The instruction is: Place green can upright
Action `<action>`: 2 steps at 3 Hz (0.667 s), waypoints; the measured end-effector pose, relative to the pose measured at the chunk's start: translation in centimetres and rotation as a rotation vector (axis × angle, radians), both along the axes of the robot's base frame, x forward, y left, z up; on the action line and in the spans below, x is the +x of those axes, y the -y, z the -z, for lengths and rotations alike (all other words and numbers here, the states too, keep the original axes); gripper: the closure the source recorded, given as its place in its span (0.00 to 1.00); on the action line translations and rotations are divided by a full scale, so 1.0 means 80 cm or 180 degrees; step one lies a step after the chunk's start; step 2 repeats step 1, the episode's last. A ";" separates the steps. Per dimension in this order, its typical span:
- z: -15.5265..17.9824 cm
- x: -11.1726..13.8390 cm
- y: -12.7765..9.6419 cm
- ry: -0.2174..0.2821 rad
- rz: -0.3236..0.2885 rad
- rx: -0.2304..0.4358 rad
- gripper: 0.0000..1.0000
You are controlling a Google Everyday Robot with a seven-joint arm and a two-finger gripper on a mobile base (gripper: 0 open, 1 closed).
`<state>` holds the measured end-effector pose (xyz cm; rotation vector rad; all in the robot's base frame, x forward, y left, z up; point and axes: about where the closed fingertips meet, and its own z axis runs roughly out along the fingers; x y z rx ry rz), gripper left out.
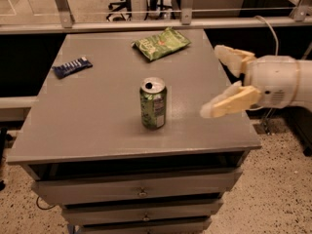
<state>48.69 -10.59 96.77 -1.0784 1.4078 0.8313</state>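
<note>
The green can (153,104) stands upright near the middle of the grey table (102,106), silver top with its opening facing up. My gripper (214,82) hangs over the table's right edge, well to the right of the can and not touching it. Its two cream fingers (229,103) are spread apart and hold nothing.
A flat green snack bag (162,44) lies at the back of the table. A dark blue packet (72,66) lies at the back left. Drawers sit below the tabletop. A metal rail runs behind the table, with a cable at the right.
</note>
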 end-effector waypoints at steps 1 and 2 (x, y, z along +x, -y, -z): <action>-0.003 -0.006 0.004 0.0003 -0.0029 -0.0019 0.00; -0.003 -0.006 0.004 0.0003 -0.0029 -0.0019 0.00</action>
